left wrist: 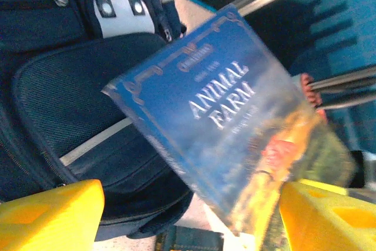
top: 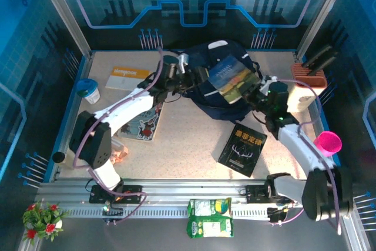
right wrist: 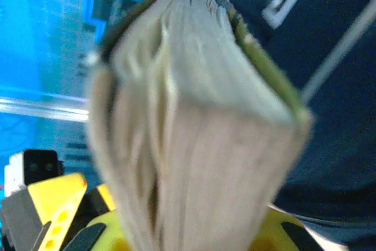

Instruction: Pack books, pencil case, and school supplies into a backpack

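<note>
The navy backpack (top: 205, 95) lies at the back middle of the table. Above it hangs the blue-green "Animal Farm" book (top: 233, 79), tilted, with my right gripper (top: 254, 90) shut on its right edge. In the right wrist view the book's page edge (right wrist: 200, 133) sits between the yellow fingers (right wrist: 59, 204). My left gripper (top: 197, 76) stands open just left of the book. Its yellow fingers (left wrist: 50, 216) are wide apart, with the cover (left wrist: 223, 110) and the backpack (left wrist: 70, 104) beyond them. A black book (top: 242, 149) lies in front of the backpack. A grey book (top: 143, 123) lies under my left arm.
An orange-and-white booklet (top: 128, 78) and a blue-lidded cup (top: 88, 90) lie at the back left. An orange pen holder (top: 308, 77) stands at the back right, a pink cup (top: 327, 142) by the right arm. A green snack bag (top: 210, 217) lies on the front rail.
</note>
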